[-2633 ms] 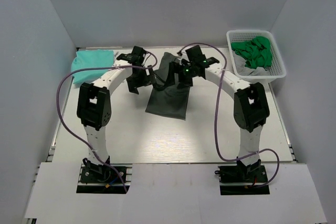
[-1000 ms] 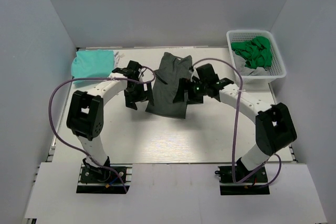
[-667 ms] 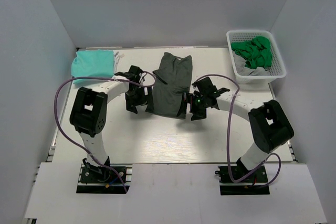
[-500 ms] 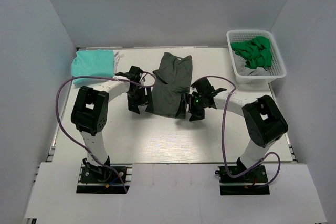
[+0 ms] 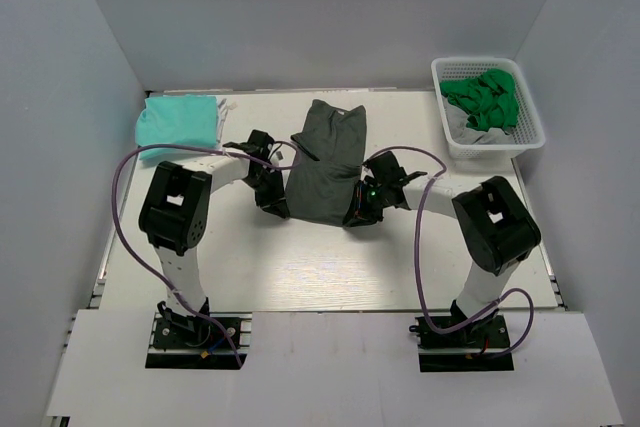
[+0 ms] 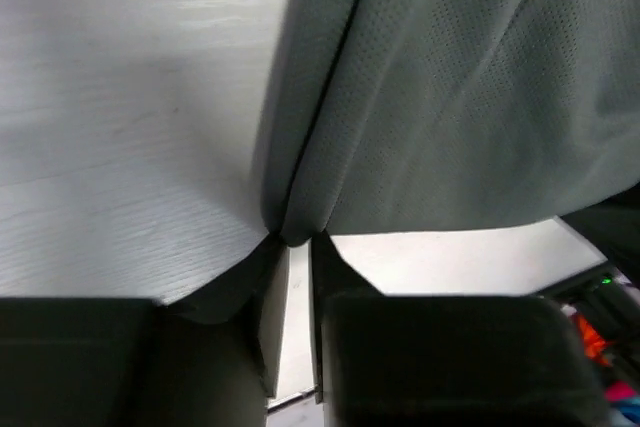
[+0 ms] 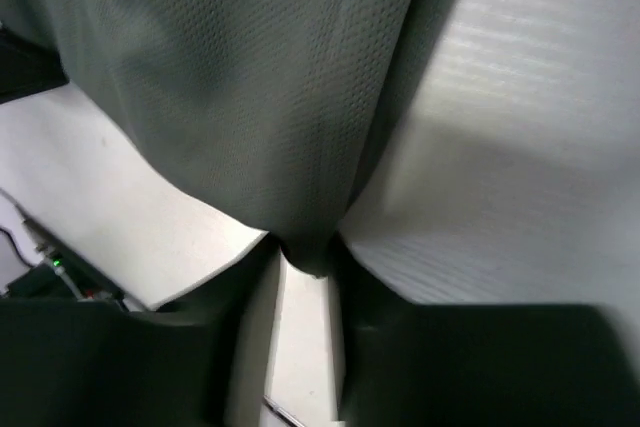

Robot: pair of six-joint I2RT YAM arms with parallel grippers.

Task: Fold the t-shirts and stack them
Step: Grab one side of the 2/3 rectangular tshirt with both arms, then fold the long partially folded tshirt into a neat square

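Item: dark grey-green t-shirt (image 5: 325,162), soft cloth, folded lengthwise into a long panel with a sleeve flap turned over on its left side. It lies flat at the middle of the white wood-grain table (image 5: 300,267).

Orientation: the long axis runs from near to far, the far end leaning slightly right. The collar end points to the back wall and the wider hem lies nearest the arm bases.

Left gripper (image 5: 272,202): at the near left hem corner. Right gripper (image 5: 357,212): at the near right hem corner.

Top view only: a mint-teal t-shirt (image 5: 178,122), folded square, at the far left corner. A white plastic mesh basket (image 5: 530,137) at the far right holds a crumpled bright green t-shirt (image 5: 485,97) over a pale grey cloth (image 5: 470,127).

Wrist views only: a fine dotted weave on the dark cloth (image 6: 450,97) (image 7: 230,77). The left gripper (image 6: 297,247) has its fingertips drawn together on a doubled hem corner. The right gripper (image 7: 305,262) is likewise pinched on the opposite corner, cloth rising from between the tips.
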